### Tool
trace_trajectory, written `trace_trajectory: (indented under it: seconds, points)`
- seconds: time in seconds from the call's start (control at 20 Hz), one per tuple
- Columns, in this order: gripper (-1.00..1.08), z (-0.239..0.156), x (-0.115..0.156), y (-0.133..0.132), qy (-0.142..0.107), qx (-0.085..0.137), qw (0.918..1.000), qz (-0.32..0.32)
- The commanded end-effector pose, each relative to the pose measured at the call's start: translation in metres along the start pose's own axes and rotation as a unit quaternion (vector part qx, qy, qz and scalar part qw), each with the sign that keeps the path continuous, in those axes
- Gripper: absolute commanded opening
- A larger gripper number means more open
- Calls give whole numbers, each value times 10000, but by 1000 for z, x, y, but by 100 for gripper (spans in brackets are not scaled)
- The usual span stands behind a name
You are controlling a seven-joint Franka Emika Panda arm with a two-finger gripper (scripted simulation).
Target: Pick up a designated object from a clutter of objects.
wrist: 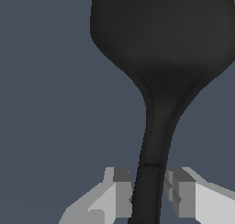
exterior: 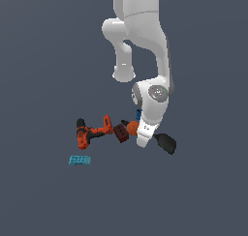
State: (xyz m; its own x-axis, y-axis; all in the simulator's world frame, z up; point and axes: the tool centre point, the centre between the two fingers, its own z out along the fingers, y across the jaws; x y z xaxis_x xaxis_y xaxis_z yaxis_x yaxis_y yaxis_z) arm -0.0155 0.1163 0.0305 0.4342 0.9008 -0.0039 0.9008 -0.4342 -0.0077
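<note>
My pincer [wrist: 148, 193] straddles the black spatula [wrist: 158, 58] handle, pads [wrist: 120, 191] seemingly just short of contact; I judge it unclenched. The spatula lies on the counter [exterior: 43, 196] beside the clutter; closing and lifting remain.

- The white Panda arm [exterior: 145, 41] bends down over the black long-handled spatula [wrist: 160, 58].
- Its grey two-fingered gripper [wrist: 149, 198] straddles the spatula's handle, one finger [wrist: 120, 195] touching, the other apart.

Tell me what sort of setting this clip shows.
Likely a simulated test scene, not a real room: a featureless grey floor, a white arm whose hand straddles the black spatula, and flat-shaded clutter like the drill.
</note>
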Motion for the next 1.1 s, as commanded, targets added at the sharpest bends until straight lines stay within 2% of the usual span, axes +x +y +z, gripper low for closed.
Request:
trace_trajectory:
  seconds: [0.0, 0.4, 1.05]
  points:
    - [-100, -14, 2, 3, 13, -25, 10000, 8]
    - [-100, -75, 10, 3, 12, -27, 10000, 5]
    - [-100, -214, 30, 4, 22, -26, 10000, 3]
